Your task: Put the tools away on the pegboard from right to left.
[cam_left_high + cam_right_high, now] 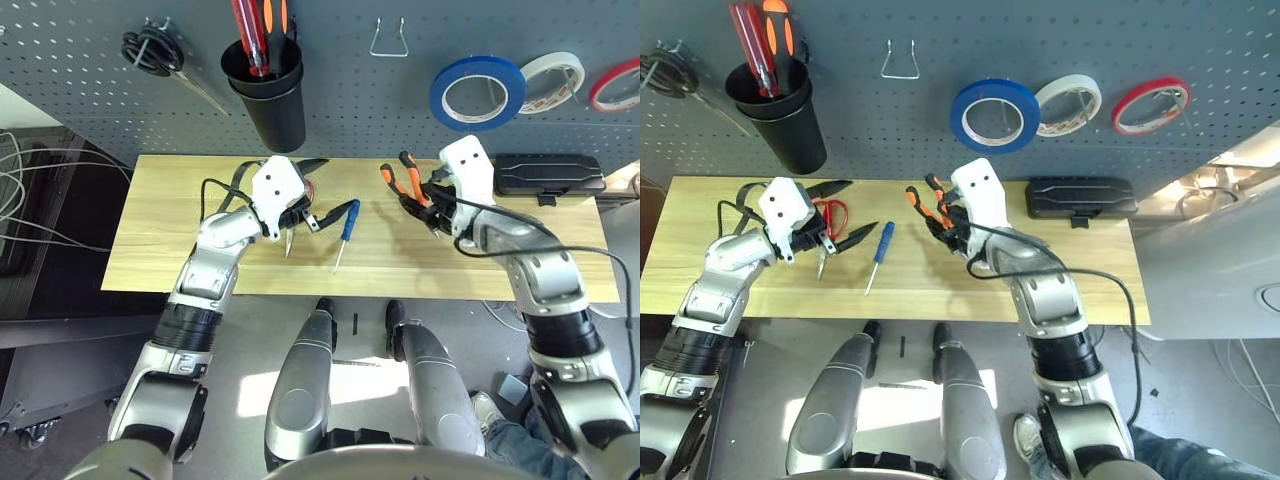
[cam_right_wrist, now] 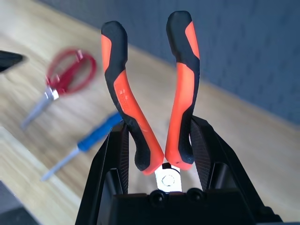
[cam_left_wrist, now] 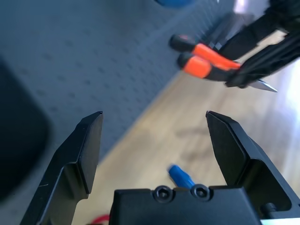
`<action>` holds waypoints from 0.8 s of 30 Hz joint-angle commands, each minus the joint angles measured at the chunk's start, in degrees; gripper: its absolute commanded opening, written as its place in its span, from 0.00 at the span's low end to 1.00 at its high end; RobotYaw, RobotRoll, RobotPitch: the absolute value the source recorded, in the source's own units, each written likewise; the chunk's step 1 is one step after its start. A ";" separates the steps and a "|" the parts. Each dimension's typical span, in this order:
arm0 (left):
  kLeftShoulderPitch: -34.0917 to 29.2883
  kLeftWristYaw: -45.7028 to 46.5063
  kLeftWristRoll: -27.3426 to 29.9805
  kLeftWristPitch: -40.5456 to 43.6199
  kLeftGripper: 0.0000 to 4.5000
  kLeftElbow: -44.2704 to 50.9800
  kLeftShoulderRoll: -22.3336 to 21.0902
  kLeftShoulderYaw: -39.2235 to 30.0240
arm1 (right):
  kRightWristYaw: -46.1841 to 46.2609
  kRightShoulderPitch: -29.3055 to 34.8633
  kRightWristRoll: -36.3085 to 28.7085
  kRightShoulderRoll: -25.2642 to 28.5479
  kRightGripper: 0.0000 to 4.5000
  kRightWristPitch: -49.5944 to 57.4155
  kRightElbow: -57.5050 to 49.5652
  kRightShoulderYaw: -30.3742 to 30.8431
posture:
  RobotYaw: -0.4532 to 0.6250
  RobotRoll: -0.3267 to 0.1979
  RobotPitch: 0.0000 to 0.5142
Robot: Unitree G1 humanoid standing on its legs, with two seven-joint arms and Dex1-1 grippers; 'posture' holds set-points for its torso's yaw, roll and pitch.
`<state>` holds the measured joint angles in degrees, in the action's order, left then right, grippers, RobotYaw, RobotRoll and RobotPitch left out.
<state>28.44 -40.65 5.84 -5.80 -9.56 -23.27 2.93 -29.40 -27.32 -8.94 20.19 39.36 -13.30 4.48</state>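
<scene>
Gripping the orange-and-black-handled needle-nose pliers (image 2: 154,98) in the right hand (image 2: 159,154), fingers pinching the handles just above the pivot, handle ends pointing toward the pegboard (image 1: 90,70), nose end back between the fingers; holding them clear above the bench (image 1: 170,250), right of centre. Hovering the left hand (image 3: 154,140) over the bench left of centre with fingers spread wide, nothing between them. Lying flat on the bench: small blue-handled screwdriver (image 1: 345,230) between the two hands, handle toward the pegboard, tip toward the near edge; red-handled scissors (image 1: 828,222) just beside the left hand, partly hidden under it. Hanging already on the pegboard: blue tape roll (image 1: 477,92), with a white tape roll (image 1: 552,80) just to its right and a red tape roll (image 1: 617,84) beyond that. Sitting on the pegboard further left: black cup (image 1: 266,92) with red and orange handles sticking out, black-handled scissors (image 1: 155,50) on a hook, one bare metal hook (image 1: 388,42) between cup and tape.
</scene>
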 commanded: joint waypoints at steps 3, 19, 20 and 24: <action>0.06 -0.70 0.44 -1.80 1.00 -3.21 -0.16 0.07 | -1.31 -1.98 -3.52 -1.95 0.46 -7.15 -4.27 -1.76 | 0.54 0.62 0.78; 0.12 -7.64 7.93 2.76 1.00 1.98 1.27 1.08 | 3.08 -12.11 -8.22 -5.45 0.46 -8.65 -5.84 -5.40 | 0.53 0.62 0.75; 0.21 -7.93 8.18 3.05 1.00 2.38 1.30 1.13 | 3.33 -12.60 -8.67 -5.71 0.46 -8.13 -5.94 -5.42 | 0.53 0.62 0.75; 0.96 -8.49 9.15 3.44 1.00 5.21 1.58 1.00 | 4.70 -15.78 -10.61 -7.38 0.46 -6.30 -6.50 -5.46 | 0.53 0.62 0.74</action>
<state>29.91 -48.59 14.29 -2.93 -6.18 -21.71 3.35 -25.20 -42.17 -18.01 13.32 32.22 -17.48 -0.97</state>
